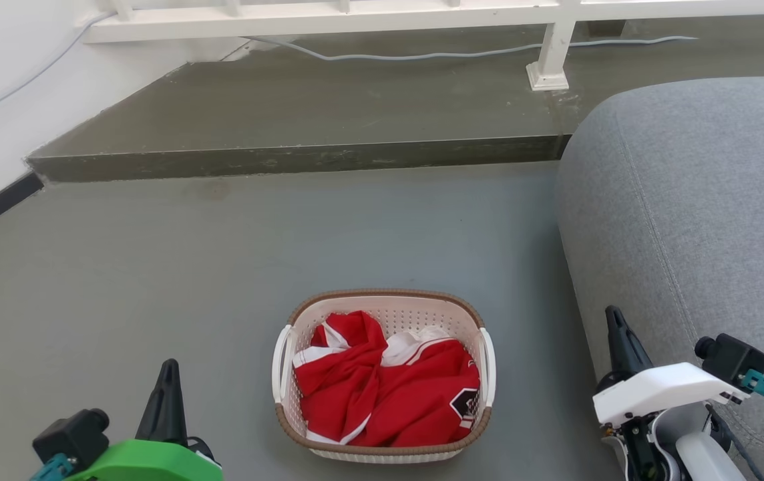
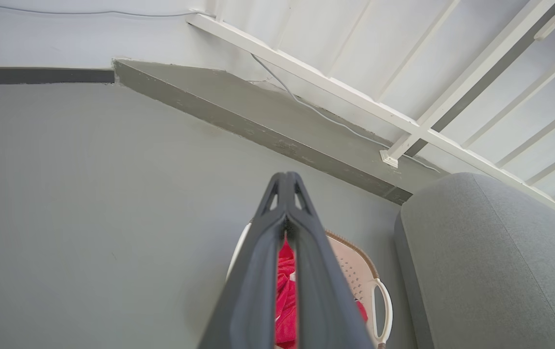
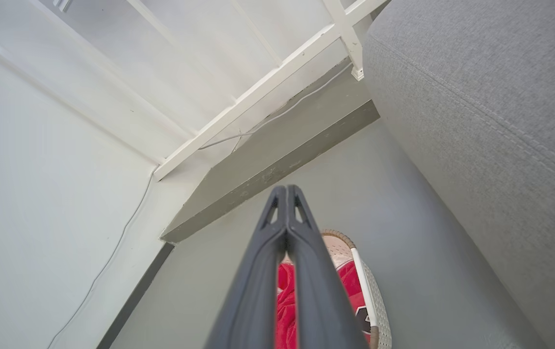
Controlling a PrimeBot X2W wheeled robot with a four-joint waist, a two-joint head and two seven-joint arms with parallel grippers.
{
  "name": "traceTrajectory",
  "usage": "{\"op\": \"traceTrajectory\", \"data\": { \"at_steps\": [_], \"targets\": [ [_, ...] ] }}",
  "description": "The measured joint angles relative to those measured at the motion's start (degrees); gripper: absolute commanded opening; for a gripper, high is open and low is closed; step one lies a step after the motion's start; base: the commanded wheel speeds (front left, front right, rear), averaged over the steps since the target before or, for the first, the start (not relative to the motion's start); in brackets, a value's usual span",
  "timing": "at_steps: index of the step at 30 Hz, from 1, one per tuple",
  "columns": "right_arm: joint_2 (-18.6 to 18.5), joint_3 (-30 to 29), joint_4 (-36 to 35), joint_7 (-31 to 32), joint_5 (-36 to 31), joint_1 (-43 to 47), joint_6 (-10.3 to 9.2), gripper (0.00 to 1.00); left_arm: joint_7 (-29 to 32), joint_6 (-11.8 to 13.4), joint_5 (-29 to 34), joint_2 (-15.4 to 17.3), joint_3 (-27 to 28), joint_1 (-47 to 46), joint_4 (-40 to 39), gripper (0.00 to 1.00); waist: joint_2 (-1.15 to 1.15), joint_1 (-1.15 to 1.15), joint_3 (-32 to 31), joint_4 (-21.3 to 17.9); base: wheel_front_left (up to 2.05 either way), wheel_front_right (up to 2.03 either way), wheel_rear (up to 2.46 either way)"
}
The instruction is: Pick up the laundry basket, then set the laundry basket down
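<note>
Bright even daylight, soft shadows (wrist views bowed), sharp focus.

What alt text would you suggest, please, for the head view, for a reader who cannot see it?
A cream laundry basket holding red-and-white clothing sits on a grey floor, between the left gripper and right gripper, both apart from it. A grey sofa stands on the right.

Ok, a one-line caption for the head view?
Basket of red clothes on floor between left claw and right claw, both shut; sofa beside.
</note>
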Motion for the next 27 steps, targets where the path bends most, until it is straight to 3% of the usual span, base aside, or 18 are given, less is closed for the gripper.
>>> {"op": "traceTrajectory", "data": {
  "at_steps": [27],
  "targets": [
    [-0.4, -5.3, 0.0, 4.5, 18.6, -0.3, 3.14, 0.0, 4.5, -3.3, -20.9, 0.3, 3.2, -2.5, 2.7, 0.0, 0.0, 0.0, -1.1, 0.5, 0.0, 0.0, 0.0]
  ]
}}
